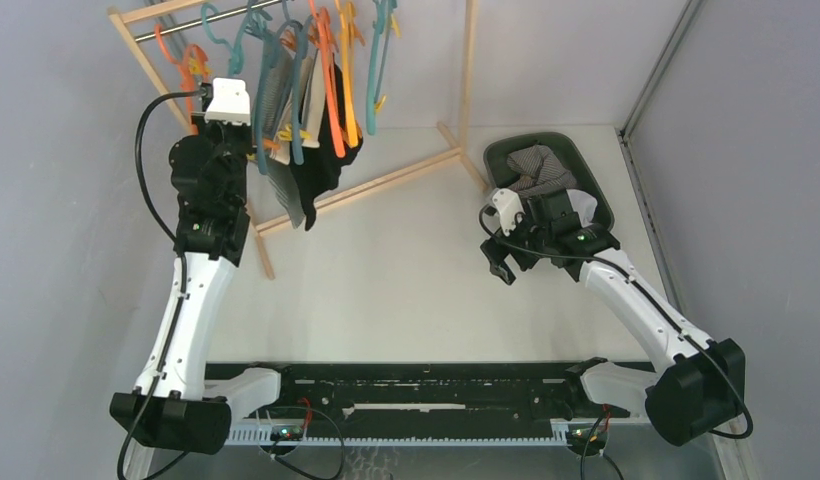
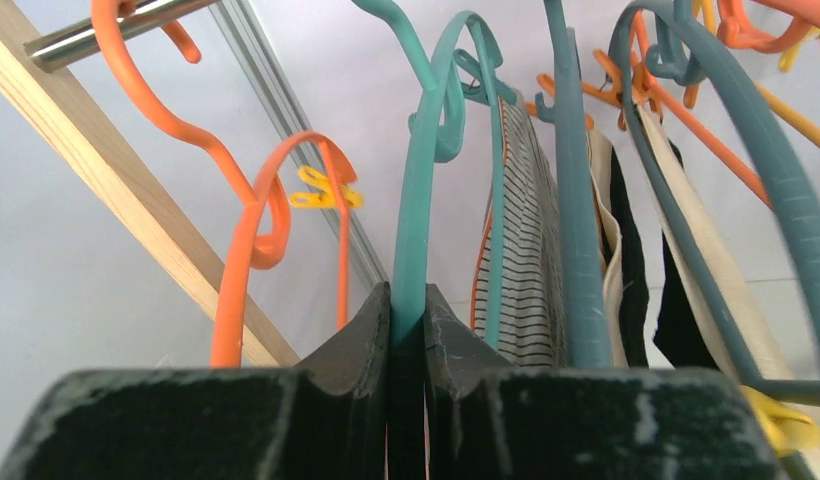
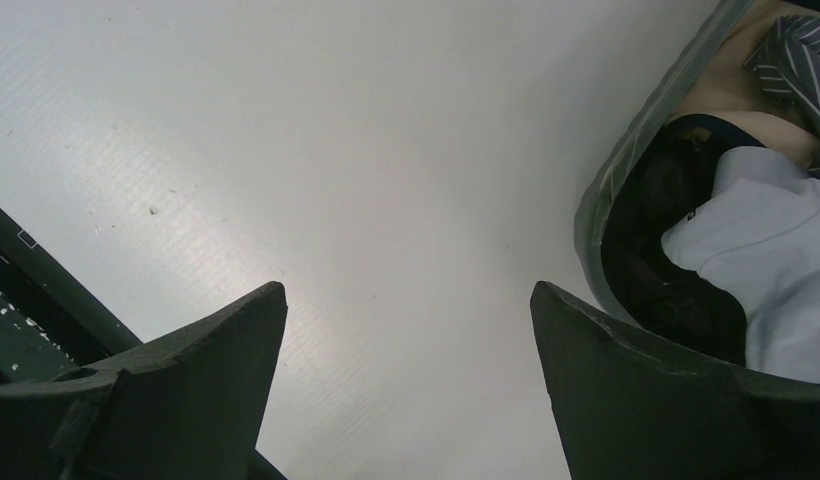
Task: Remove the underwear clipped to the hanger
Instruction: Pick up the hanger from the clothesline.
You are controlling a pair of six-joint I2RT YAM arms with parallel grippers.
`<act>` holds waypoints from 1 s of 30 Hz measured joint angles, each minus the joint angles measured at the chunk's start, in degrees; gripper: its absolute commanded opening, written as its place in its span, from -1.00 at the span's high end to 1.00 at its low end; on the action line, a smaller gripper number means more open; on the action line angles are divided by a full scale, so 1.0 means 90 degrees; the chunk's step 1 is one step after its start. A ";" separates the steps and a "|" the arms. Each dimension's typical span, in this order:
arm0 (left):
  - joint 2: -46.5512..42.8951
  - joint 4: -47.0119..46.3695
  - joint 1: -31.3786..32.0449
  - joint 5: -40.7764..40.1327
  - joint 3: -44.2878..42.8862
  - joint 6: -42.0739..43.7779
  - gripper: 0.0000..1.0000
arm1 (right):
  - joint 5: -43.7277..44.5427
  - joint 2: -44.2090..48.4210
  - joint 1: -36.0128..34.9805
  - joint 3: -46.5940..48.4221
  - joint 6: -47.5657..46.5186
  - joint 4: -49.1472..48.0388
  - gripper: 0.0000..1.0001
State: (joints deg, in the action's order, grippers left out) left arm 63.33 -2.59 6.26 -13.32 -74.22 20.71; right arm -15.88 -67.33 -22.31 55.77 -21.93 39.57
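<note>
L hand (image 2: 407,322) is clamped on teal plastic hanger (image 2: 414,200); R hand (image 3: 406,335) is held apart, dark green bin (image 3: 636,130) at 2 o'clock.

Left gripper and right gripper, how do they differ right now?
The left gripper has its jaws shut on a teal hanger; the right gripper has its jaws wide open and empty. The left gripper is up at the rack, the right gripper low beside the bin. Both have black jaws.

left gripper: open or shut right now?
Shut. The left gripper is clamped on the teal hanger, with no gap visible on either side in the wrist view.
</note>
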 measured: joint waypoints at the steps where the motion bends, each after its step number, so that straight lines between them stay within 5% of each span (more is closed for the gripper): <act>1: 0.0005 -0.0087 -0.0012 0.0017 0.0053 0.0005 1.00 | 0.0024 -0.0005 -0.0015 0.0000 -0.0002 0.0000 -0.82; 18: -0.0342 -0.2946 -0.0015 0.0049 0.1528 0.0325 1.00 | 0.0182 -0.0199 -0.0168 0.0000 -0.0053 0.0007 -0.81; 30: -0.0789 -0.2764 -0.0012 -0.0170 0.1695 0.0765 1.00 | 0.0226 -0.0330 -0.0168 0.0000 -0.0117 0.0010 -0.81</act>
State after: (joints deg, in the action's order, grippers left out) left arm 56.23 -27.46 6.15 -14.85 -58.96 27.59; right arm -13.85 -70.30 -23.81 55.77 -22.98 39.66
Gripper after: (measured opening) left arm 0.156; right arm 0.906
